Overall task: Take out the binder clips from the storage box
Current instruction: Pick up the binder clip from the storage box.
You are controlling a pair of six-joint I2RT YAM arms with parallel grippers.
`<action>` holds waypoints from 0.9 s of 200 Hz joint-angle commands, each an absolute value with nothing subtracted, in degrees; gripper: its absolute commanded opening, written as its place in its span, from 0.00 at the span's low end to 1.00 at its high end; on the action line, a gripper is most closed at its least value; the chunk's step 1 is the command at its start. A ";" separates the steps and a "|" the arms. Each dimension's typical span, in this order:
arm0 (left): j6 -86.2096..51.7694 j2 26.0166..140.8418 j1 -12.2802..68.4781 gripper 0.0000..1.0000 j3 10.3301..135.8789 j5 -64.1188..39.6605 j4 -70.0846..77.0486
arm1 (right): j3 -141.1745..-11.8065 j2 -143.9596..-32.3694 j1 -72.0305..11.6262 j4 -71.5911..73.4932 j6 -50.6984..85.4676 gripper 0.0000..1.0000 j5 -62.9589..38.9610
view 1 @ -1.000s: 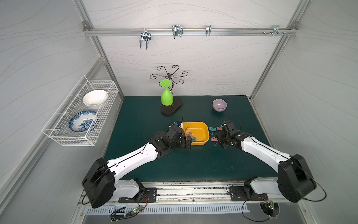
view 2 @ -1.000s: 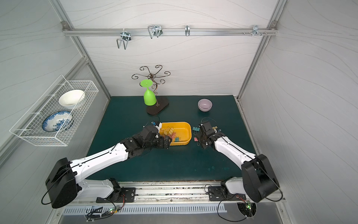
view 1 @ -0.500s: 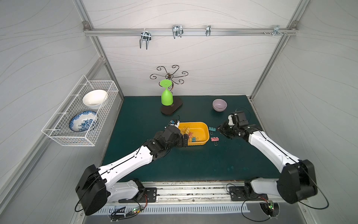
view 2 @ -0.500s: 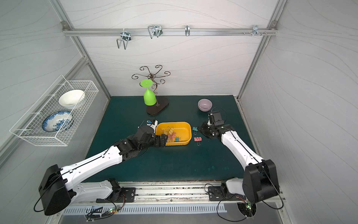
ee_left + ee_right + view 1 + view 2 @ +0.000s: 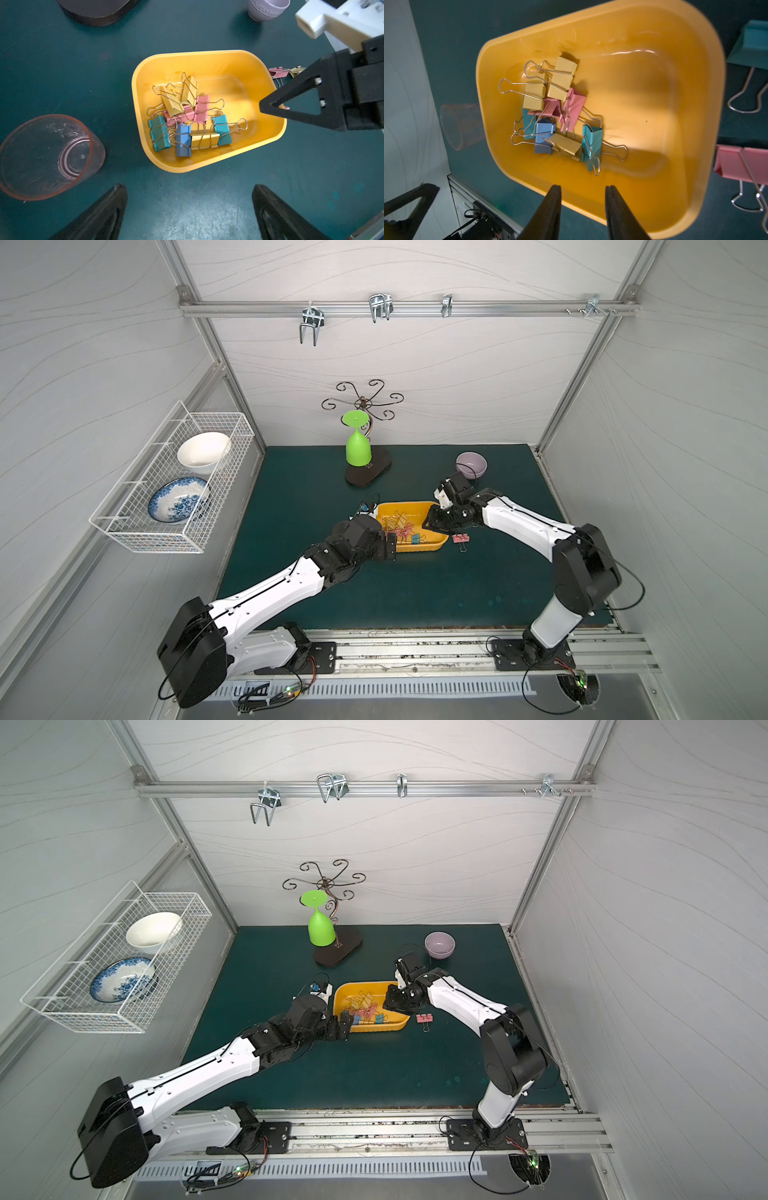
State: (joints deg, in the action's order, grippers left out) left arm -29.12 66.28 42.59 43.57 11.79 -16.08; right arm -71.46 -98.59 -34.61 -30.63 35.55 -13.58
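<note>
Left wrist view: the storage box (image 5: 228, 68) sits on the green mat (image 5: 62, 72), a clear cup (image 5: 47, 155) just beside it and a lilac bowl (image 5: 268, 8) farther off. The right gripper (image 5: 583, 187) overhangs the box's rim, jaws partly apart and empty. The left gripper (image 5: 189, 187) gapes wide and empty near the box. Eight binder clips (image 5: 182, 135) lie tangled inside: three yellow, two pink, two teal, one blue. Two pink clips, one teal clip and one yellow clip lie just outside.

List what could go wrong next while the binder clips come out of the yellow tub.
The pastel binder clips lie heaped with wire handles interlocked; lifting one may drag others along.
The right pincer hangs over the rim of the shallow yellow plastic tub; descending, it might catch and tip it.
The clear plastic cup near the left pincer could be knocked.
</note>
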 commanded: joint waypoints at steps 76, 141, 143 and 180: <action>-29.89 63.72 39.20 0.98 43.68 9.72 -18.20 | -82.94 -112.20 -36.61 -32.34 41.20 0.34 -15.37; -29.75 60.67 38.15 0.98 42.45 10.45 -19.69 | -84.57 -115.83 -36.69 -32.08 43.44 0.17 -16.04; -29.78 60.65 38.10 0.98 42.39 10.52 -19.75 | -84.51 -115.71 -36.77 -32.12 43.47 0.16 -15.90; -30.32 60.01 37.97 0.98 42.13 10.49 -19.50 | -83.19 -112.52 -36.22 -32.52 44.25 0.02 -12.63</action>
